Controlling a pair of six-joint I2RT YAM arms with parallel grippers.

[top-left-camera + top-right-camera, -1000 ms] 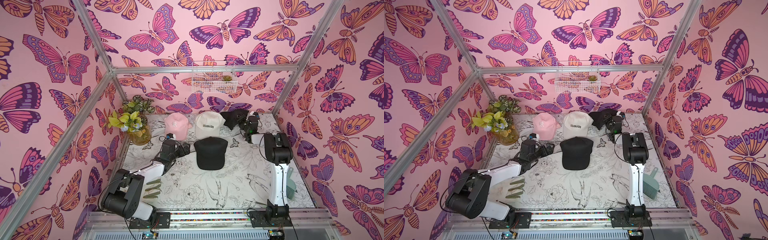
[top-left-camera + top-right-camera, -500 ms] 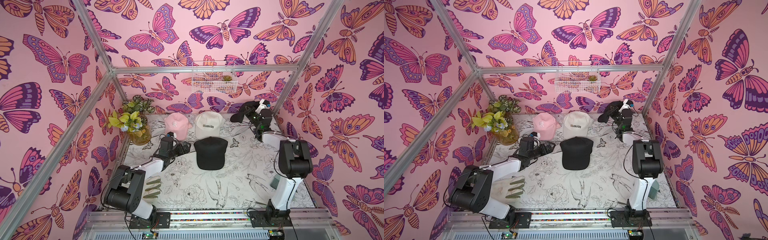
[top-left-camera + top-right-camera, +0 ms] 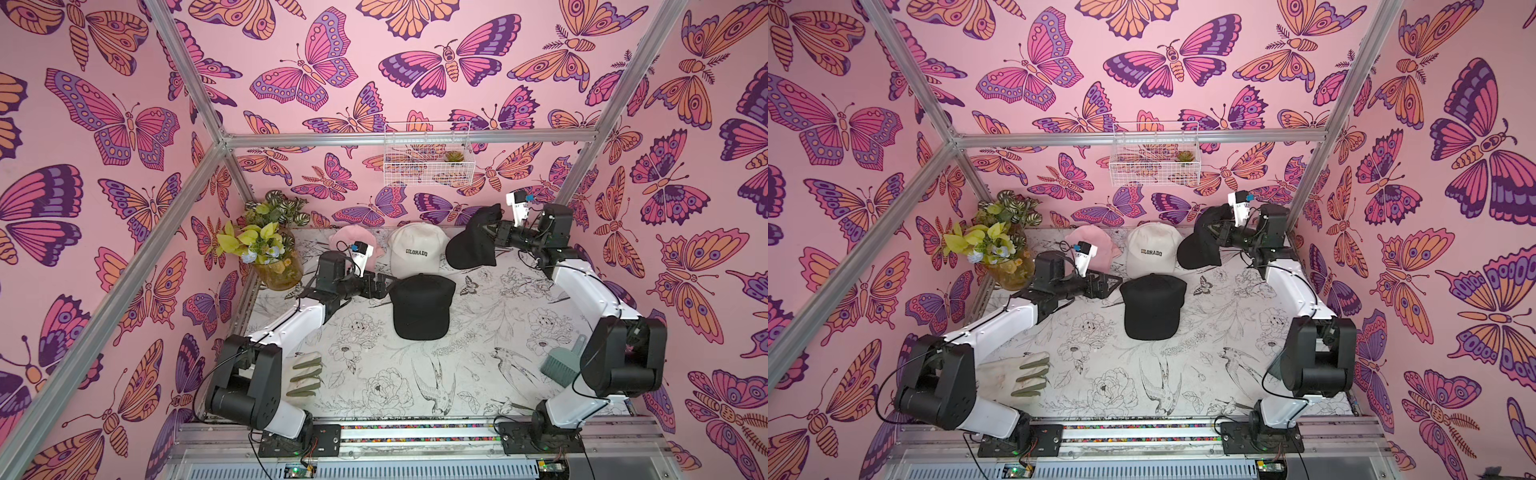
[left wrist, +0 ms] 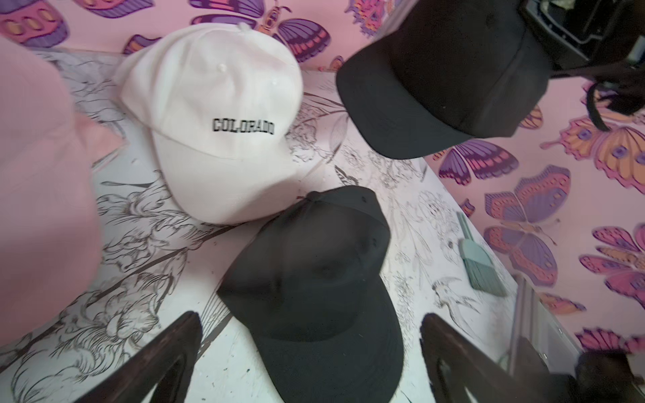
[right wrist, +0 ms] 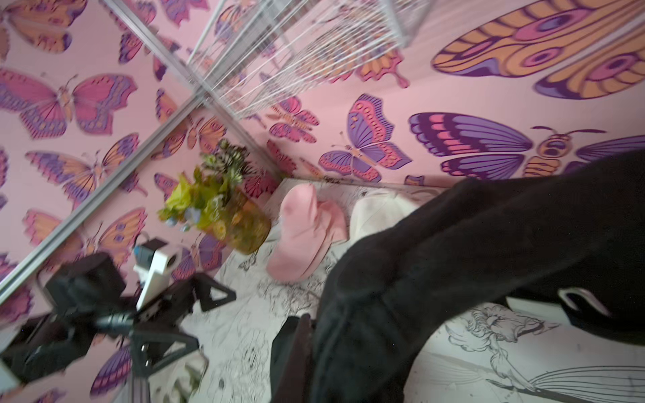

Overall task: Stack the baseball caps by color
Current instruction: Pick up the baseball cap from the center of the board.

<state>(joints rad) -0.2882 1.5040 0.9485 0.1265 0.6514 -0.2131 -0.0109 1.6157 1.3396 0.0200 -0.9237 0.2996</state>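
Note:
Four baseball caps show. A pink cap (image 3: 351,241) and a cream "COLORADO" cap (image 3: 417,249) sit along the back of the table. A black cap (image 3: 422,305) lies mid-table, brim toward the front. My left gripper (image 3: 384,286) stands open just left of its crown. In the left wrist view its fingers (image 4: 174,349) straddle that cap's brim (image 4: 314,279) without touching it. My right gripper (image 3: 492,230) is shut on another black cap (image 3: 473,245). That cap hangs lifted off the table at the back right, filling the right wrist view (image 5: 453,261).
A glass vase of plants (image 3: 270,249) stands in the back left corner. A cream glove with green fingers (image 3: 303,374) lies by the left arm's base. A teal hand brush (image 3: 565,361) lies near the right arm. A wire basket (image 3: 428,153) hangs on the back wall.
My right gripper shut on the black cap at the back right and lifted it off the table. My left gripper edged toward the middle black cap, still open.

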